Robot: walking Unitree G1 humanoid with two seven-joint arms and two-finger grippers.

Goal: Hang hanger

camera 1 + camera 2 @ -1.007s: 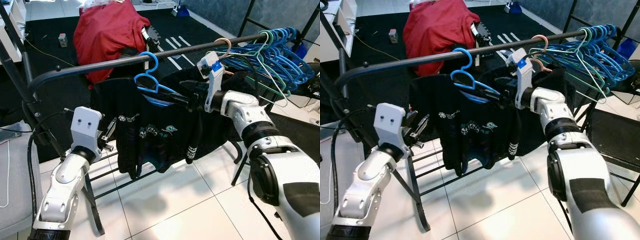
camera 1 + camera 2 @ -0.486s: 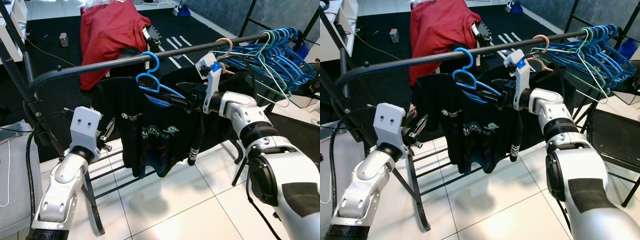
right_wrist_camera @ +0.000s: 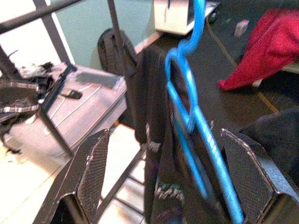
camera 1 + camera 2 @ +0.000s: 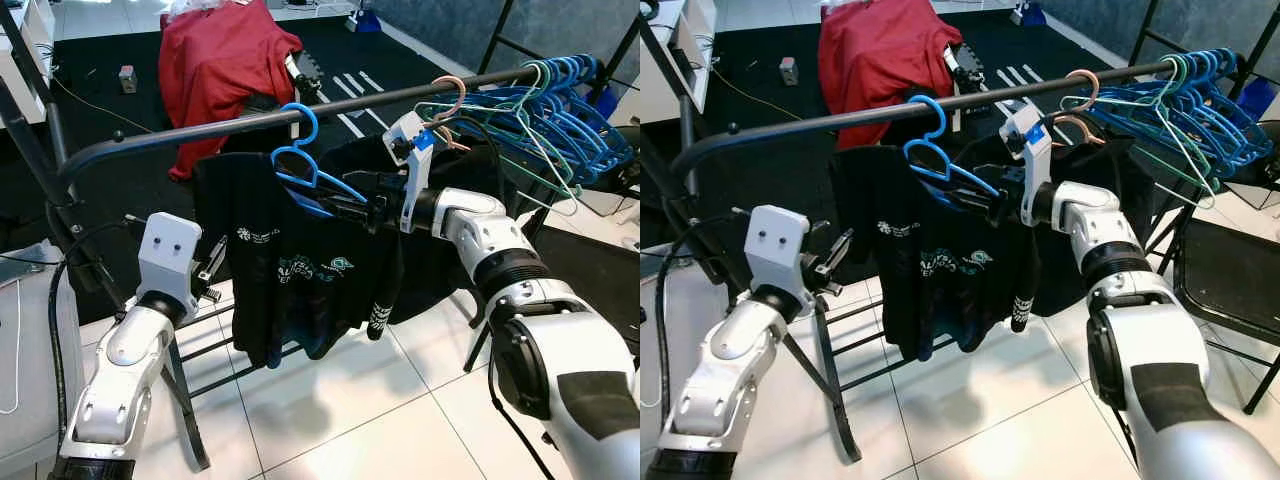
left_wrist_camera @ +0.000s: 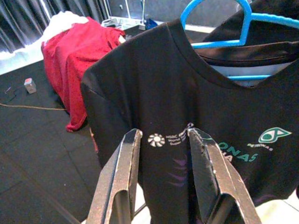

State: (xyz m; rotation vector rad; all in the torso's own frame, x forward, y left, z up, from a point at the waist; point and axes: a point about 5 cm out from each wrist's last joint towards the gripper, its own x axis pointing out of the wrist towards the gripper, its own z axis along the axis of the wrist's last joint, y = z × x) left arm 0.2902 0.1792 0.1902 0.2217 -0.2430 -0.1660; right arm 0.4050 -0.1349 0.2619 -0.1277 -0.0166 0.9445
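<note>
**Blue hanger hooked on the rail, right gripper spread around it**

Blue plastic hanger [image 4: 303, 160] carrying a black printed T-shirt [image 4: 300, 270] sits in the centre of the left eye view, its hook over the long black metal rail [image 4: 180, 132] that crosses the upper half of the frame. The right gripper [image 4: 335, 203] reaches in from the right at the hanger's shoulder; in the right wrist view its two black fingers [image 3: 88, 172] stand wide apart with the blue hanger between them, touching neither. The left gripper [image 4: 214, 262] hovers at lower left, just beside the shirt's left edge, its fingers [image 5: 119, 179] parted a little and holding nothing. A bunch of blue and green wire hangers [image 4: 560, 110] crowds the rail at upper right, and a red cloth [image 4: 215, 70] lies at the top.
</note>
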